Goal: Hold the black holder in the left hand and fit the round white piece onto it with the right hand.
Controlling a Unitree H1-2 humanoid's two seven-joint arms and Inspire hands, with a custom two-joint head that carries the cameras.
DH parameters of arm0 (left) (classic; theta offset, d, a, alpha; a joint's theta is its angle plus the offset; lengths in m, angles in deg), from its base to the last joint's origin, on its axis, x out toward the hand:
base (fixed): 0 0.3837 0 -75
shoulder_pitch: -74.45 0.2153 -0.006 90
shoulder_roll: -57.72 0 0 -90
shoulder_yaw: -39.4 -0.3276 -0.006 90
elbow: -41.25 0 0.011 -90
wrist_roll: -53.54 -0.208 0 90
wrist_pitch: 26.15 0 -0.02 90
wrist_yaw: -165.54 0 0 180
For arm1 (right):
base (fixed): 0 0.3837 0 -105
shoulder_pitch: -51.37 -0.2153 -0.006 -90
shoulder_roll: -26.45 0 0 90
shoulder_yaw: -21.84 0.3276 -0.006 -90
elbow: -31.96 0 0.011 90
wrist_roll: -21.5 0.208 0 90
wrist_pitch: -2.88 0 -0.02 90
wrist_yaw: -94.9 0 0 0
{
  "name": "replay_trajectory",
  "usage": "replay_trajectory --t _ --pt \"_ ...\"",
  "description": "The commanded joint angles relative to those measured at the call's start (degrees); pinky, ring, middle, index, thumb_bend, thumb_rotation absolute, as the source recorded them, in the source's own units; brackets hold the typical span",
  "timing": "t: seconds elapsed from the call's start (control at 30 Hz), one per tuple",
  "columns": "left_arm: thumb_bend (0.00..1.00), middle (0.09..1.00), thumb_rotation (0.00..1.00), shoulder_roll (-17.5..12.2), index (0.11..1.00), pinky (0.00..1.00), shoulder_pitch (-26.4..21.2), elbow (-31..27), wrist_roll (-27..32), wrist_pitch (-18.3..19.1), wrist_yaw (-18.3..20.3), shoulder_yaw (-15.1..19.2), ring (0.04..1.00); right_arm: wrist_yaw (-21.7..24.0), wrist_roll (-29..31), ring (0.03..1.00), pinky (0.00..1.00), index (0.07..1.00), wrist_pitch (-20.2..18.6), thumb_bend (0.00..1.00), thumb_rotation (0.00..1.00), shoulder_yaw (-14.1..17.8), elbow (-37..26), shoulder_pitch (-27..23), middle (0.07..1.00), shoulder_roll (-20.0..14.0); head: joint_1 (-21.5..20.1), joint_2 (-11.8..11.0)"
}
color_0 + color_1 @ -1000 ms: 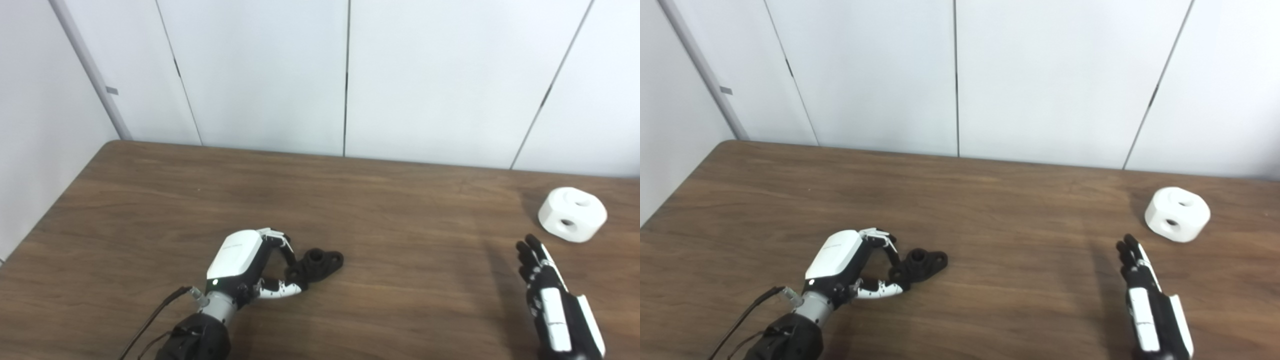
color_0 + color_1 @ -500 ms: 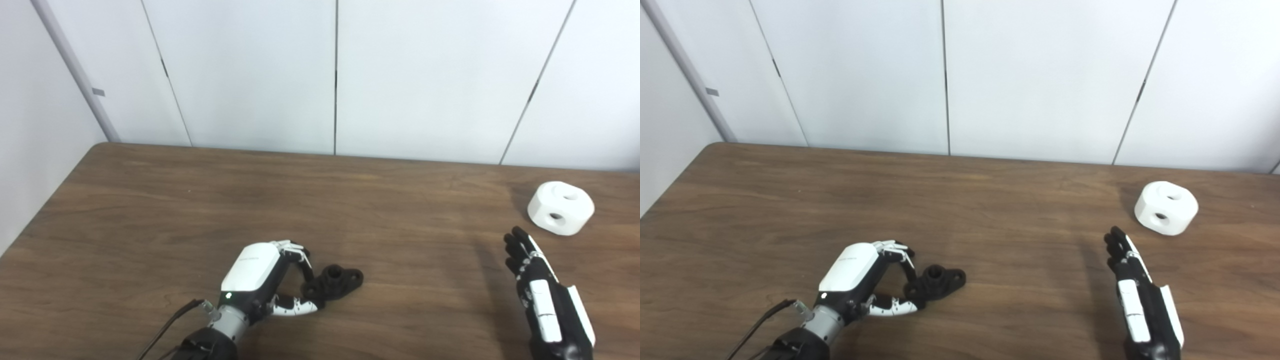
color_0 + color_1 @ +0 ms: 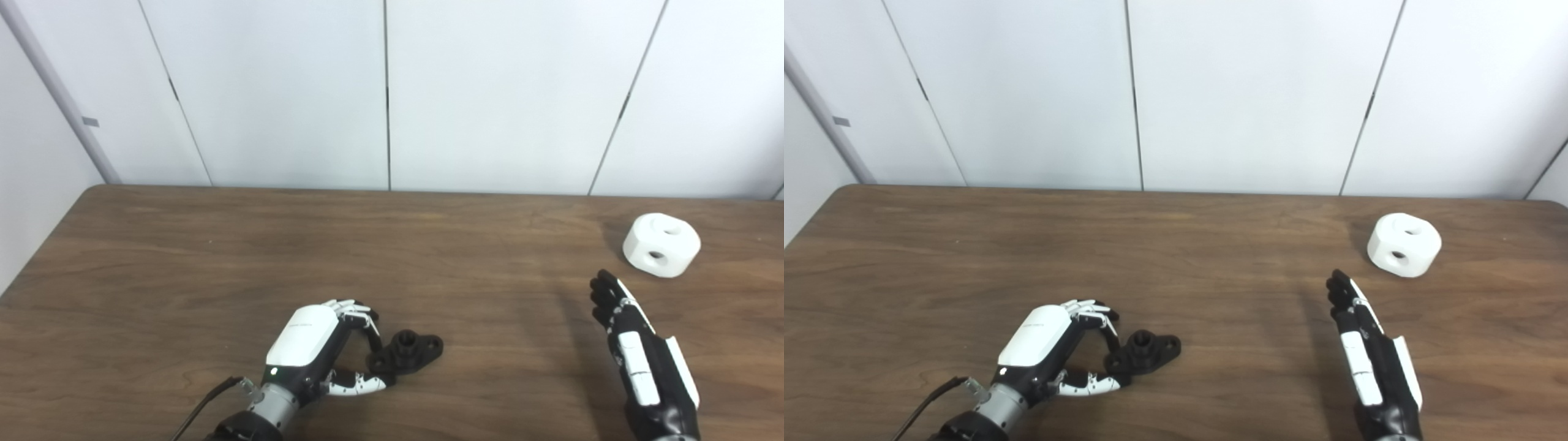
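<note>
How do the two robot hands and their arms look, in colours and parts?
The left hand has a glossy white back shell, black-and-white fingers, a silver wrist with a small green light, and a thin black cable. The right hand is mostly black with white panels and black fingertips.

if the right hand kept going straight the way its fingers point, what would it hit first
Probably nothing soon: the right hand points up the bare table, passing left of the round white piece. Depth is unclear, so it might brush that piece's near side.
</note>
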Motion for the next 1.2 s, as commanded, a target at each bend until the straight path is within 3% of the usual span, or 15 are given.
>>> replay_trajectory --t 0.0,0.2,0.3,0.4,0.43,0.53,0.63,0.97,1.17 --pt "0.52 0.771 0.05 -0.04 0.487 0.89 0.67 2.02 -0.15 -1.14 3.16 -1.67 0.85 -1.18 -1.12 0.935 0.95 0.887 0.32 0.55 0.85 -0.25 -1.12 3.0 0.898 2.64 -0.06 -0.02" --pt "0.52 0.77 0.05 -0.44 0.486 0.89 0.01 2.96 -0.03 -2.01 3.66 -1.42 0.852 -3.02 -1.88 0.941 0.96 0.876 -0.9 0.54 0.79 0.26 -1.33 2.19 0.895 2.59 -1.41 -0.76" --pt "0.52 0.774 0.05 -0.82 0.487 0.89 -0.39 3.33 -0.1 -2.1 4.22 -1.46 0.856 -4.65 -5.6 0.918 0.9 0.859 -2.78 0.51 0.73 0.54 -1.91 1.89 0.885 2.02 -2.38 -1.21" --pt "0.52 0.771 0.05 -1.12 0.487 0.89 -0.7 3.77 -0.02 -2.86 4.04 -1.33 0.854 -5.97 -10.11 0.902 0.88 0.82 -5.26 0.54 0.61 1.14 -2.66 1.08 0.879 0.97 -3.32 -1.72" --pt "0.52 0.769 0.05 -1.15 0.486 0.89 -0.73 3.9 -0.04 -3.09 3.95 -1.29 0.852 -6.2 -10.39 0.912 0.89 0.806 -5.82 0.55 0.5 1.72 -2.88 0.72 0.891 0.85 -3.38 -1.77" --pt "0.52 0.767 0.05 -1.04 0.486 0.89 -0.71 4.29 0.02 -3.59 3.8 -1.23 0.848 -8.01 -11.37 0.875 0.85 0.763 -6.23 0.64 0.3 3.97 -3.02 -0.67 0.853 1.0 -3.47 -2.14" --pt "0.52 0.768 0.04 -0.84 0.486 0.88 -0.59 4.65 0.12 -3.84 3.59 -1.19 0.851 -9.56 -12.85 0.854 0.86 0.747 -6.53 0.71 0.2 5.92 -3.25 -2.36 0.82 0.39 -4.3 -2.62" --pt "0.52 0.767 0.05 -1.14 0.486 0.88 -0.29 5.37 -0.01 -4.75 3.18 -0.9 0.845 -8.14 -20.69 0.879 0.92 0.711 -15.9 0.84 0.17 9.58 -5.4 -9.22 0.822 -5.94 -7.05 -3.53" --pt "0.52 0.767 0.04 -1.38 0.486 0.88 -0.06 5.36 -0.14 -5.32 3.21 -0.39 0.844 -6.39 -23.2 0.874 0.87 0.697 -19.94 0.88 0.2 9.92 -4.62 -13.77 0.843 -10.1 -7.93 -3.9"
